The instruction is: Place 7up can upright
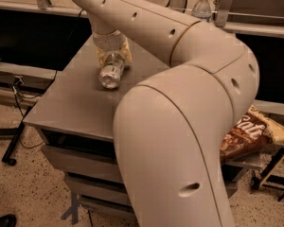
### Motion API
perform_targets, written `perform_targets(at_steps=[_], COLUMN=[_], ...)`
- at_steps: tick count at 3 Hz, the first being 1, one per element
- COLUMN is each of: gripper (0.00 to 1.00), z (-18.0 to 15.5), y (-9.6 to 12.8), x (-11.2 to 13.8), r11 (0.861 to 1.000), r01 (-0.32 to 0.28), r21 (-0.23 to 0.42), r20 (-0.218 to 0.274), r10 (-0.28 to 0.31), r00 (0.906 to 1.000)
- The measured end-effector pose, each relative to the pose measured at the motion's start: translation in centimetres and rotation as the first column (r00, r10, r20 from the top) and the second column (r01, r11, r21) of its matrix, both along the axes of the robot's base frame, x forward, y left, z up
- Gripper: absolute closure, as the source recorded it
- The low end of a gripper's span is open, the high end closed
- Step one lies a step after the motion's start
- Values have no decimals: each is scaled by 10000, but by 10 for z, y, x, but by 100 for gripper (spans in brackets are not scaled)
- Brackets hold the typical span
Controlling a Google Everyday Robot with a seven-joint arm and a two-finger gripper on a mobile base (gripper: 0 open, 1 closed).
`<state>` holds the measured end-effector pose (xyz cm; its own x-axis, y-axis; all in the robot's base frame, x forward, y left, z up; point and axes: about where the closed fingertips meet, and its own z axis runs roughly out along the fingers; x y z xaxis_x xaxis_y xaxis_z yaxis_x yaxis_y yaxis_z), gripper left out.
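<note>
The 7up can [110, 74] lies tilted on the grey table [61, 103], its silver end facing the camera. My gripper [112, 61] comes down on it from above at the table's far side. The yellowish fingers [101, 58] sit on both sides of the can, and the gripper is still closing on it. The can's label is mostly hidden by the fingers and the wrist. The big cream arm fills the middle and right of the view and hides the right part of the table.
A clear water bottle with a white cap [202, 6] stands behind the arm at the back. A brown snack bag [248, 131] lies on a lower shelf at the right. Drawers sit under the tabletop. Cables and a stand leg are on the floor at left.
</note>
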<state>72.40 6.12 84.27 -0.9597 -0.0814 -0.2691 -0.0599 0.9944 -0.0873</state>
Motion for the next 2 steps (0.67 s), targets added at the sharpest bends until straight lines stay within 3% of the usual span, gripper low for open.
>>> perform_targets(at_steps=[1, 2], gripper=[63, 88], z=[27, 65], y=[6, 1], x=[6, 9], r11=[9983, 9814], r01=[-589, -1920], r21=[-36, 91], r20=[732, 1872], r10=[590, 1869], r00=[9956, 9644])
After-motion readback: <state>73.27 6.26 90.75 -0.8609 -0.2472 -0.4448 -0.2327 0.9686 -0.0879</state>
